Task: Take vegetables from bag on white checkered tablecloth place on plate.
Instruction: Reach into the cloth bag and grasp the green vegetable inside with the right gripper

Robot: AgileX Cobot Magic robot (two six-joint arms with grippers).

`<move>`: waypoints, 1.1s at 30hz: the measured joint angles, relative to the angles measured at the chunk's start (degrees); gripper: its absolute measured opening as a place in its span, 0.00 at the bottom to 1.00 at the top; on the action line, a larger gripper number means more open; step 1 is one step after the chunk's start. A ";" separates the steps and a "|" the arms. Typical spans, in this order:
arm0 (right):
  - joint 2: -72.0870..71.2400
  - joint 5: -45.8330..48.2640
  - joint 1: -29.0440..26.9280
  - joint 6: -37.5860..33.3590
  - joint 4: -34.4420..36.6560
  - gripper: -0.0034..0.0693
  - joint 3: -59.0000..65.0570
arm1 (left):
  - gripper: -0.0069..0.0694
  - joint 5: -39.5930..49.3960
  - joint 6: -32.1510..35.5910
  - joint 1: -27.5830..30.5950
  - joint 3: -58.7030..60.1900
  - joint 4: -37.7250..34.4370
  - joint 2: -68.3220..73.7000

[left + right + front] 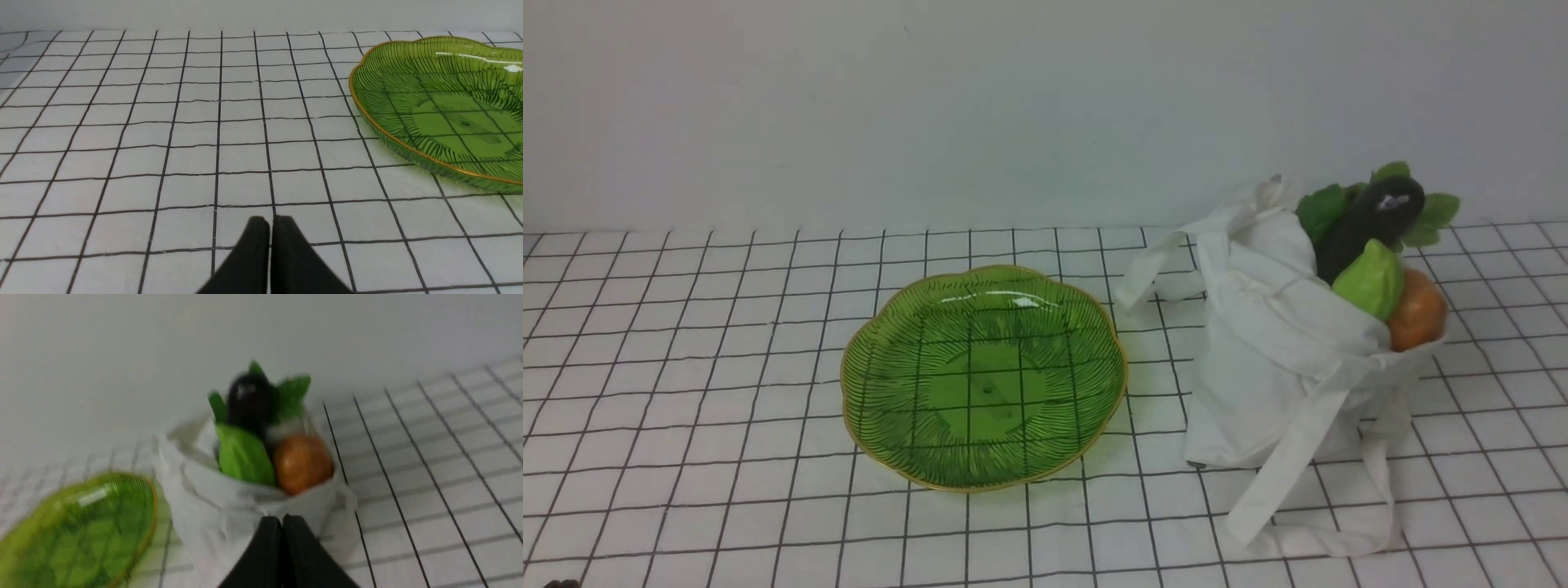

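The vegetables (1376,269) poke from the top of the bag (1274,367), which stands on the tablecloth (686,327) right of the plate (882,425). The right gripper (282,522), jaws pressed together on nothing, points low at the bag. The left gripper (269,224), likewise closed, points forward left of the plate.

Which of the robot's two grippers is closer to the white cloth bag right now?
The right. The right gripper points straight at the bag, still well short of it. The left gripper hangs over the tablecloth on the far side of the plate from the bag.
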 joint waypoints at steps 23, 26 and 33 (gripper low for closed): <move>45.14 1.23 0.06 -33.71 23.14 0.71 -22.15 | 0.08 0.00 0.00 0.00 0.00 0.00 0.00; 47.33 0.39 0.98 -34.95 24.08 0.81 -22.92 | 0.08 0.00 0.00 0.00 0.00 0.00 0.00; 50.76 -4.94 5.30 -37.26 24.45 0.89 -23.74 | 0.08 0.00 0.00 0.00 0.00 0.00 0.00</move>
